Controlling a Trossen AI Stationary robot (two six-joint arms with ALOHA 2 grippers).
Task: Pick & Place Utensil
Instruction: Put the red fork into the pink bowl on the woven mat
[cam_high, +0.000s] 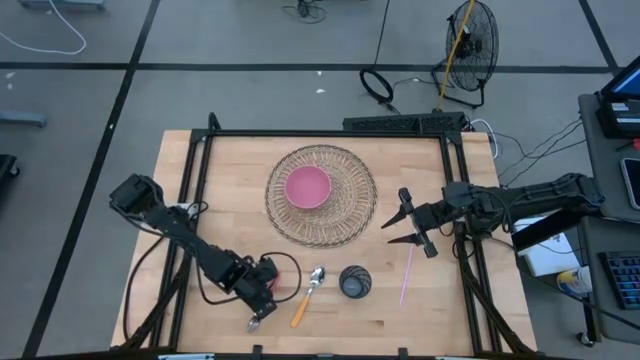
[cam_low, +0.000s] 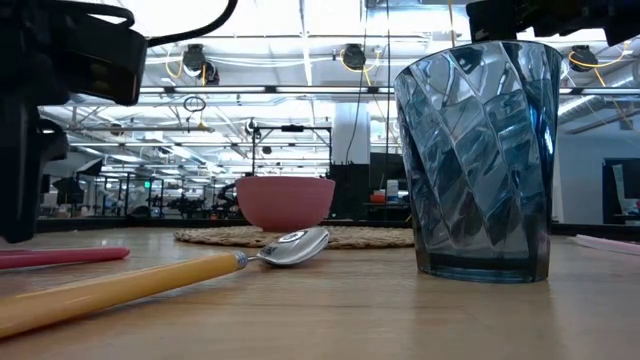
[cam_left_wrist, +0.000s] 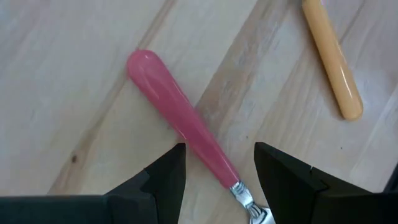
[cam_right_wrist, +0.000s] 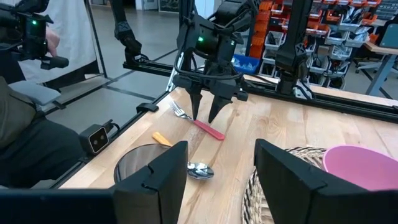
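I see the left arm folded low across the near left of the bench (cam_high: 220, 190), its wrist bent down so the left gripper (cam_high: 258, 310) points at the wood. Its 2 fingers (cam_left_wrist: 165, 180) are spread apart, one on each side of the pink-handled fork (cam_left_wrist: 183, 127), which lies flat on the bench near the front edge; the fingers do not pinch it. Just beside the fork lies a spoon (cam_high: 308, 292) with a yellow handle, and next to that stands a blue glass (cam_high: 354, 282). A pink bowl (cam_high: 308, 187) sits on a woven mat (cam_high: 350, 215) mid-bench. The right arm reaches in from the right side, its right gripper (cam_high: 400, 226) spread wide and holding nothing, near a pink straw (cam_high: 406, 276).
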